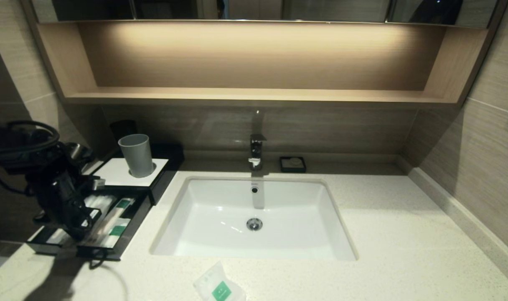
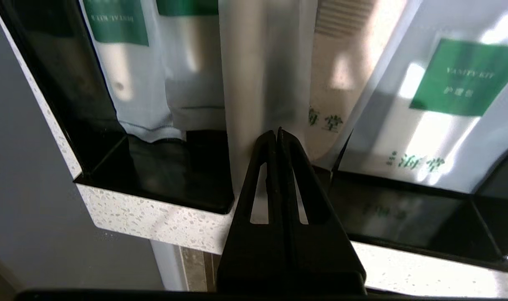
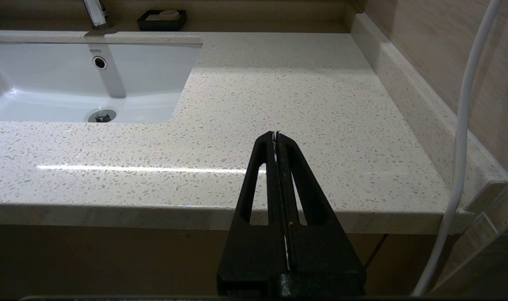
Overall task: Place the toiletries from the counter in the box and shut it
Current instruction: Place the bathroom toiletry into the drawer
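left claw (image 2: 278,133) clamped on slim wrapped stick (image 2: 254,83) over open drawer (image 1: 124,238), right claw (image 3: 276,134) together

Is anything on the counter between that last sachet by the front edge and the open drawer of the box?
Nothing visible does. The sachet lies alone on the counter in front of the sink; the stretch of stone to the open drawer is bare. Only the shut left gripper hangs at the drawer itself.
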Controlling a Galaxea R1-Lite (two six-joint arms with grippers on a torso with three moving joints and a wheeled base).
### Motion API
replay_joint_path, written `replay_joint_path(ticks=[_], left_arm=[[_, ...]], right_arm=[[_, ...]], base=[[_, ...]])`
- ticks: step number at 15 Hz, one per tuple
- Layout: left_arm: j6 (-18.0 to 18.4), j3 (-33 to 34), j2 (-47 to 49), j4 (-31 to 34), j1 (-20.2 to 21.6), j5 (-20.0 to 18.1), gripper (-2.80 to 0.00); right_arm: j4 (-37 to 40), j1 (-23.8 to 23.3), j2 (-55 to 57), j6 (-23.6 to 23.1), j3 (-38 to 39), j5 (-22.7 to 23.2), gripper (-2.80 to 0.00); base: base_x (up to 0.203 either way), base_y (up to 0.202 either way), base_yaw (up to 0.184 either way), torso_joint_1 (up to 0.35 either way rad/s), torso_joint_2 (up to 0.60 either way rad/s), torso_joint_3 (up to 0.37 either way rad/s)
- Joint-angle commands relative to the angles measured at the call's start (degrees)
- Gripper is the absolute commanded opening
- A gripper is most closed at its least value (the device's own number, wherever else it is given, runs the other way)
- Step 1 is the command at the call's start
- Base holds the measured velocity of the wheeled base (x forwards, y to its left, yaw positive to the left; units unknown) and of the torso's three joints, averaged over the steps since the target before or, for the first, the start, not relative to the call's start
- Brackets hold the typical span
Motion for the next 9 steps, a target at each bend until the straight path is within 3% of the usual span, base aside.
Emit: replay_joint_path(ticks=[1,9], left_arm=[[-0.34,-1.48,1.25,0.04,0.03,0.05,-2.8],[-0.79,-8.15,6.06,0.03,0.03,0.05,-2.8]], right_arm=[[-0.02,0.01,-0.09,-0.02,0.09,0.02,-2.8],[-0.02,0.01,-0.09,-0.02,0.09,0.02,-2.8]], base=[[0.0,0.0,0.0,0.0,0.0,0.0],[0.0,0.0,0.0,0.0,0.0,0.0]])
